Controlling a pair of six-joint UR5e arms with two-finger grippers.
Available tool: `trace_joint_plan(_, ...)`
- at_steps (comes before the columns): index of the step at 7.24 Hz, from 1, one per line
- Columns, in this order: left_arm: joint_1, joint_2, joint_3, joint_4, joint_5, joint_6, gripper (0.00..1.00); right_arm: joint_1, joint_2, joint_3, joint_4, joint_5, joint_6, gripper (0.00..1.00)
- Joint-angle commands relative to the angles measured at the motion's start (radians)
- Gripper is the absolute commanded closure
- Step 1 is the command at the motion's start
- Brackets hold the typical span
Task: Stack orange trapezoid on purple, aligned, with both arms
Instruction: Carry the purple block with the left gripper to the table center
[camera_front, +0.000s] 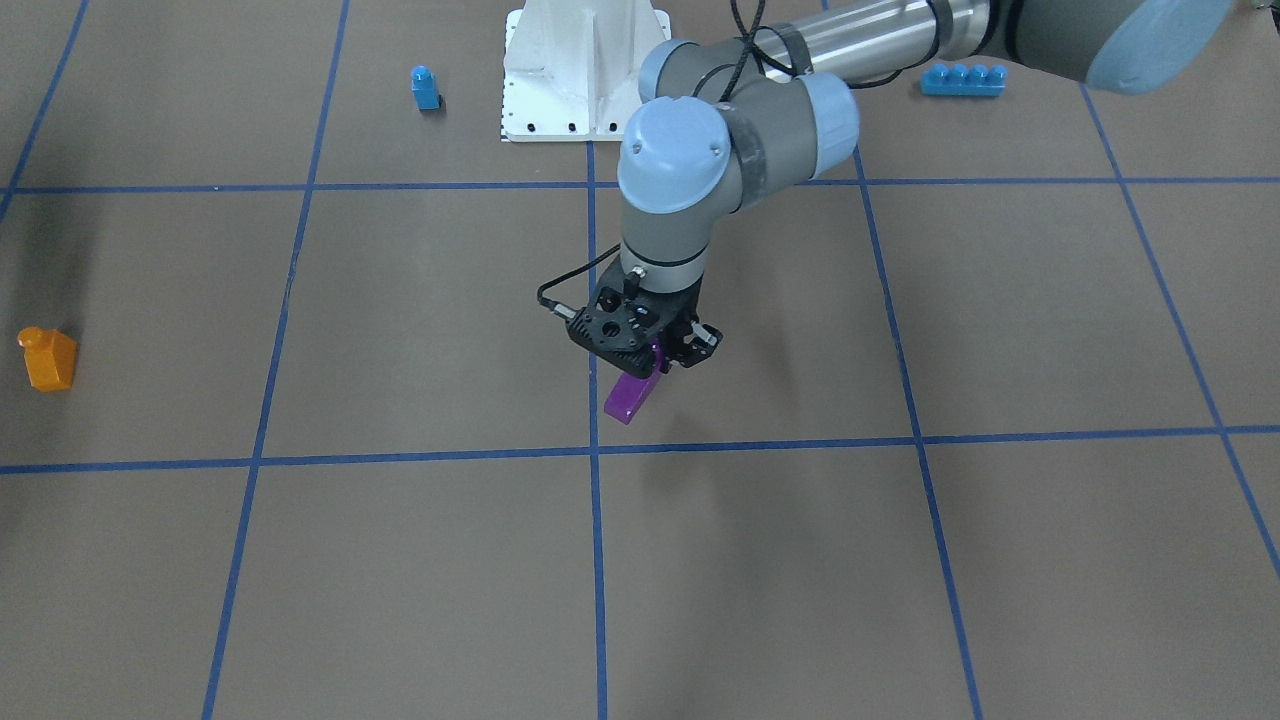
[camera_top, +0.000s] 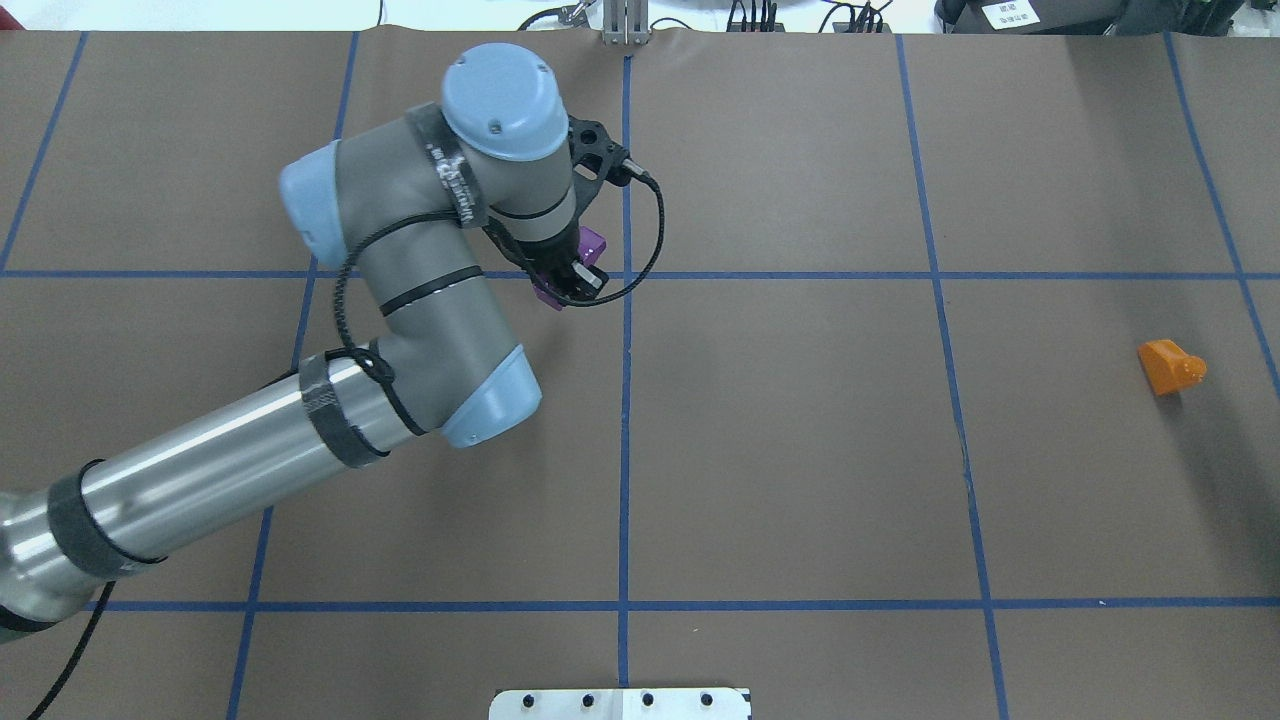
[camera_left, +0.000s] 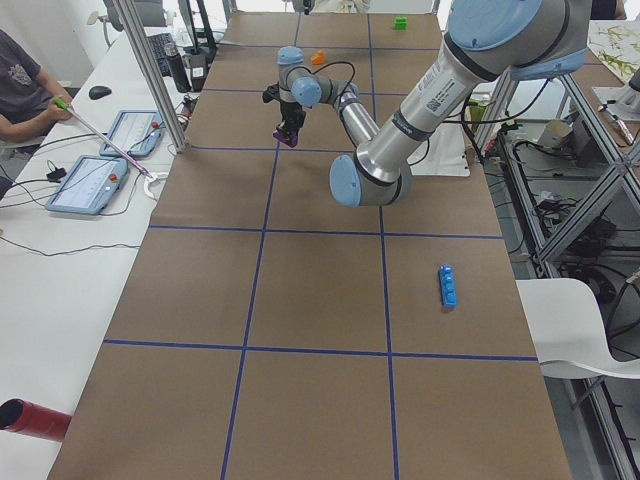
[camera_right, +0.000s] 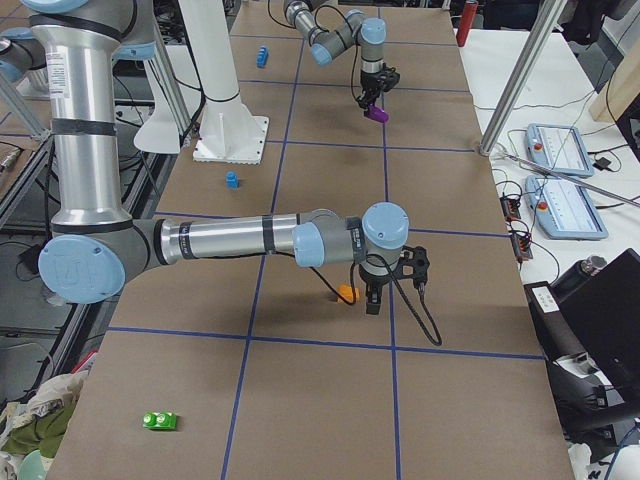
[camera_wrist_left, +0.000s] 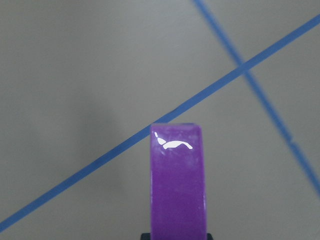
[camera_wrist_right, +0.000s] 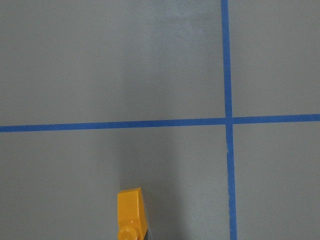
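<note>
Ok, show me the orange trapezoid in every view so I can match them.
Front-facing: orange trapezoid at far left edge.
Overhead: far right.
Exterior left: top, far end.
Exterior right: lower centre, by right claw.
Left wrist: not in it.
Right wrist: bottom edge.
Shared landmark: the blue tape grid.

Purple brick (camera_wrist_left: 177, 185): glossy plastic, glare spot
Orange trapezoid (camera_top: 1168, 366): glossy plastic
Table cover (camera_top: 800, 450): matt brown, probably paper
Left arm tube (camera_top: 220, 465): shiny metal
</note>
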Motion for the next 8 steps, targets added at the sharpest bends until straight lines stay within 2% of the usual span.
trace_joint_plan(1, 0.030, -0.047, 0.162, -0.140, 0.002, -0.009, 1.00, 0.000, 0.000, 0.002, 0.000, 0.001, 0.001, 0.00)
trace_joint_plan(2, 0.040, -0.047, 0.193, -0.156, 0.004, -0.007, 1.00, 0.000, 0.000, 0.002, 0.000, 0.001, 0.001, 0.00)
trace_joint_plan(5, 0.048, -0.049, 0.195, -0.153, 0.004, 0.003, 1.00, 0.001, 0.000, 0.005, 0.000, 0.001, 0.001, 0.00)
trace_joint_plan(6, 0.053, -0.049, 0.200, -0.154, 0.004, 0.005, 0.77, 0.001, 0.000, 0.004, 0.000, 0.001, 0.001, 0.00)
trace_joint_plan(8, 0.071, -0.063, 0.201, -0.154, 0.004, -0.004, 0.75, 0.001, 0.002, 0.004, 0.000, 0.001, 0.001, 0.00)
